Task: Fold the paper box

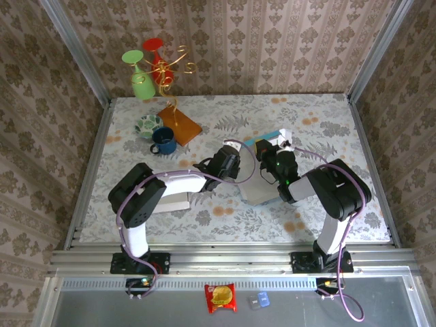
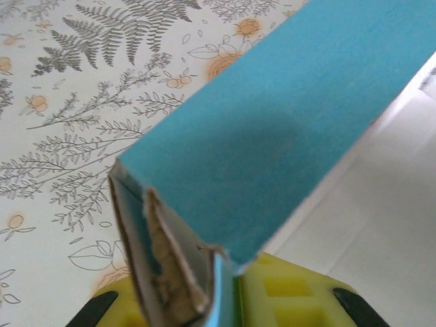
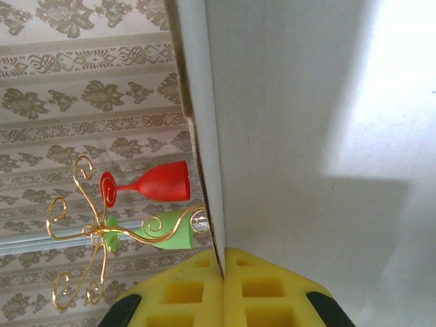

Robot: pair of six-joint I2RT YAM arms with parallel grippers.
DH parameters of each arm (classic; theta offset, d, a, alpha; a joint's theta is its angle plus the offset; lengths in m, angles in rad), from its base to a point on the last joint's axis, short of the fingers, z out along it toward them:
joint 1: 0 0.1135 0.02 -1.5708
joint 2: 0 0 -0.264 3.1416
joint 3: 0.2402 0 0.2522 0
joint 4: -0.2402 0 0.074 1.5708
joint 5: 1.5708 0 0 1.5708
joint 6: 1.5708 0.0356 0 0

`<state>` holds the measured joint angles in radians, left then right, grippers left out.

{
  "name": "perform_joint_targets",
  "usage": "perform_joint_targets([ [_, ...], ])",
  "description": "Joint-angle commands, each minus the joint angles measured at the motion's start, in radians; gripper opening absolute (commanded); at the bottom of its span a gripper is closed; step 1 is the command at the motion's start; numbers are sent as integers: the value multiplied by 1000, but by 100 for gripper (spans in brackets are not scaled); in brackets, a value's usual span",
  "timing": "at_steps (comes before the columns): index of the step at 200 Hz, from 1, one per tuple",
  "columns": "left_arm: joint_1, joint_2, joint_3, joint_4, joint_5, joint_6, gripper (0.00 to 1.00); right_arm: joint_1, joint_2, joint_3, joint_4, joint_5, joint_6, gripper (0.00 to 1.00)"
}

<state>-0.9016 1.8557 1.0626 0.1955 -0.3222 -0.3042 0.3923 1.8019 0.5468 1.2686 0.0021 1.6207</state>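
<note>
Since the teal-and-white paper box [image 1: 259, 194] sits right between both arms, the left gripper [image 2: 197, 306] pinches its left teal wall while the right gripper [image 3: 223, 269] clamps the white panel.

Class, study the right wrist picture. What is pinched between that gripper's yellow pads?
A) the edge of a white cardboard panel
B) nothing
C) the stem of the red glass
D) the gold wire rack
A: the white panel edge of the paper box runs into the seam between the right gripper's shut yellow pads.
</note>
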Motion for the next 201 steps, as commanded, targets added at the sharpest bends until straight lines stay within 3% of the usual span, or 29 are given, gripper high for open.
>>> perform_joint_targets([
  [1,-17,56,61,-83,-88,-47,16,34,1,-21,-17,-27,-3,0],
  [90,-81,118,134,-159,-296,-73,0,37,-39,-44,-34,-28,13,0],
  [171,-84,128,117,-123,-310,-26,0,28,-97,-59,-131,-52,-11,0],
  [201,-83,120,90,-73,-311,10,0,21,-120,-58,-168,-71,-26,12],
])
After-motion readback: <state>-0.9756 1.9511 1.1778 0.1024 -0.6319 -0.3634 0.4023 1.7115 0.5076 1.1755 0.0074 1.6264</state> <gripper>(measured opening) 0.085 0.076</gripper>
